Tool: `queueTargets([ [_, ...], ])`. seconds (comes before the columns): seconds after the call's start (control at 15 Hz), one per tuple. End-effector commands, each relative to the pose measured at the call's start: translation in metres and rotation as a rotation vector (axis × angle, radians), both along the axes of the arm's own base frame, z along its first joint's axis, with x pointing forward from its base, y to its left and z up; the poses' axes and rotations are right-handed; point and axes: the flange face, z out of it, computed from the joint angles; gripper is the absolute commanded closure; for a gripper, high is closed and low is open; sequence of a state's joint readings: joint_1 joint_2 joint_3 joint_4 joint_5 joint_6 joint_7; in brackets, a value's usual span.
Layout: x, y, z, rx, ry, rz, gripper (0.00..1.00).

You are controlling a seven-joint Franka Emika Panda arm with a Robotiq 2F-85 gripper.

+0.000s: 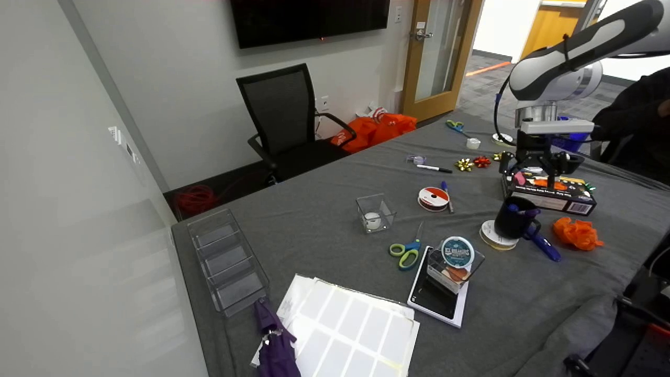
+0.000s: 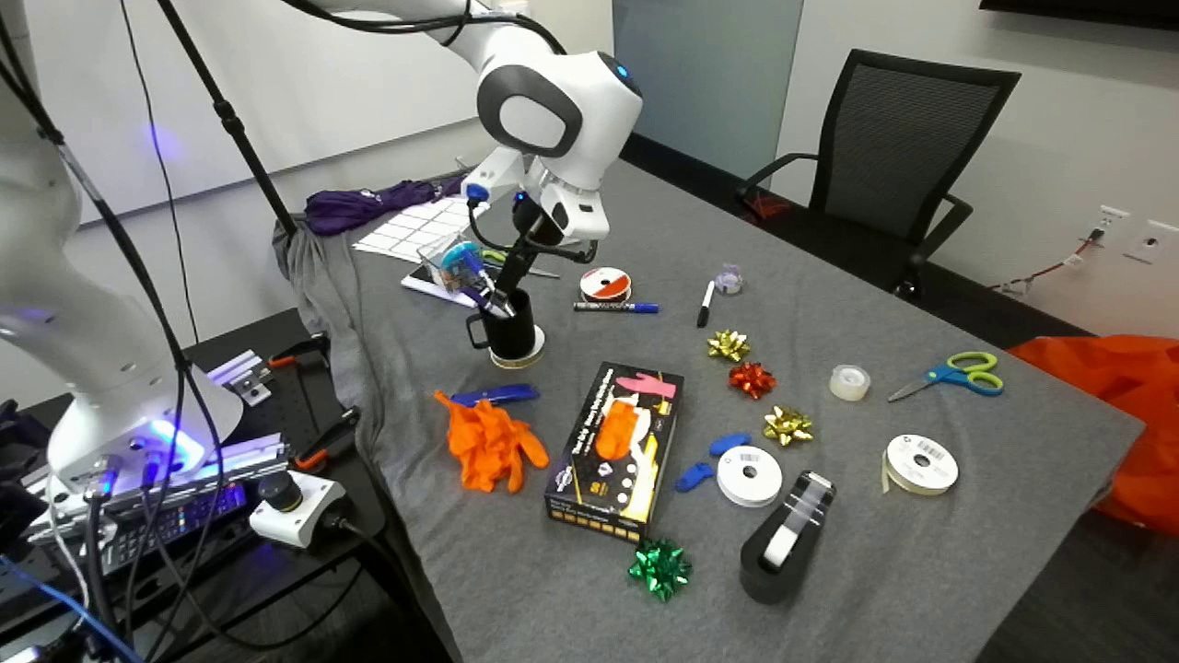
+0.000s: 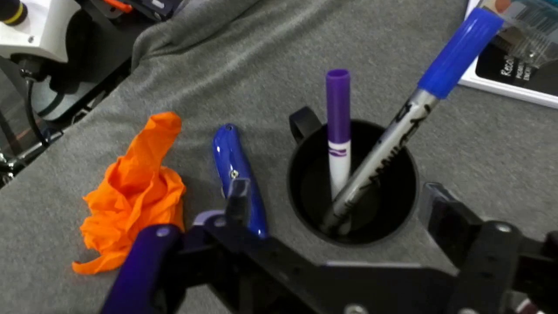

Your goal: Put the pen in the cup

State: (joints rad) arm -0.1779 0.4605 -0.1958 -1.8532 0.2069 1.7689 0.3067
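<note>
The black cup (image 1: 506, 222) stands upright on a pale round spool, and it also shows in an exterior view (image 2: 512, 333) and in the wrist view (image 3: 386, 209). A silver pen with a blue cap (image 3: 388, 150) leans inside it, beside a purple-capped white marker (image 3: 339, 109). Another blue-capped pen (image 2: 615, 307) and a black-and-white marker (image 2: 706, 304) lie on the table. My gripper (image 3: 336, 195) is open, with its fingers spread wide above the cup and nothing between them. The gripper also shows in both exterior views (image 1: 533, 175) (image 2: 516, 265). It touches neither pen in the wrist view.
A blue utility knife (image 3: 235, 161) and a crumpled orange glove (image 3: 135, 200) lie beside the cup. A glove box (image 2: 615, 447) lies nearby. A clear container with a teal-topped tin (image 1: 457, 253) sits on a white-edged tablet-like box (image 1: 455, 311). Scissors (image 1: 408, 254) lie close by.
</note>
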Motion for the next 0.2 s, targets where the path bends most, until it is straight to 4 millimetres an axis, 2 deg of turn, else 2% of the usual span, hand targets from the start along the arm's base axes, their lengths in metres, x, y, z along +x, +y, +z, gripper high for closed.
queueTargets([
  [0.0, -0.013, 0.008, 0.03, -0.066, -0.147, 0.044, 0.0],
  [0.13, -0.014, 0.01, 0.048, -0.085, -0.202, 0.044, 0.0],
])
